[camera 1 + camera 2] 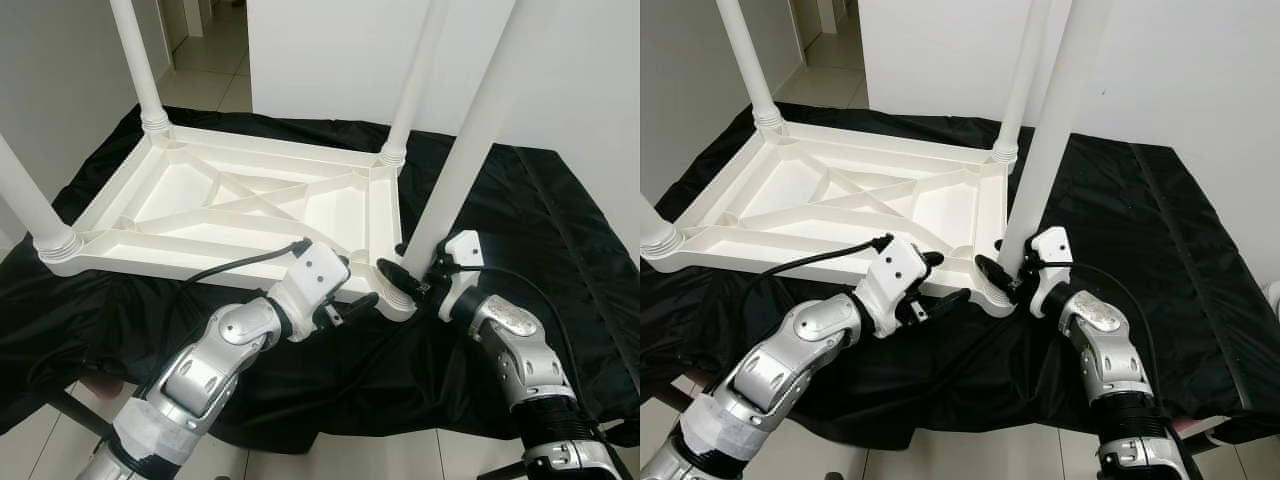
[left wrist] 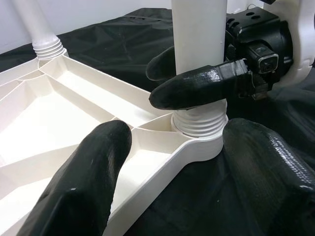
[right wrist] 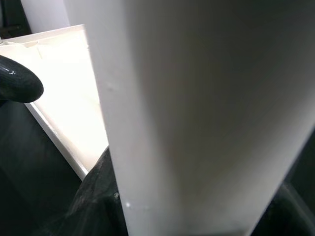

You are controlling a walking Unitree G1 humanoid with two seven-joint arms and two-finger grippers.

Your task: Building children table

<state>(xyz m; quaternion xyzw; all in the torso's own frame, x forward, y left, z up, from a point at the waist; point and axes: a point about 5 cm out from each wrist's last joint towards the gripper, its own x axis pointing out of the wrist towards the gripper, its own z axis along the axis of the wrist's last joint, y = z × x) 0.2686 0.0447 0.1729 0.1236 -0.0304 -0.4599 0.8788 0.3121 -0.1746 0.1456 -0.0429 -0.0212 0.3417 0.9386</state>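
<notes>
left gripper (image 1: 352, 305) sits spread at the near right corner of the upturned tabletop (image 1: 200, 200), fingers straddling the corner rim without clamping, likely bracing the frame against turning. right gripper (image 1: 408, 277) closed round the base of the fourth leg (image 1: 470, 150) just above its threaded collar, seemingly to screw it into the corner socket (image 2: 199, 142). tabletop lies underside up on black cloth (image 1: 560, 230), long axis running left-right; three other legs stand seated, fourth leg's long axis near upright, tilted slightly right, threaded end down.
</notes>
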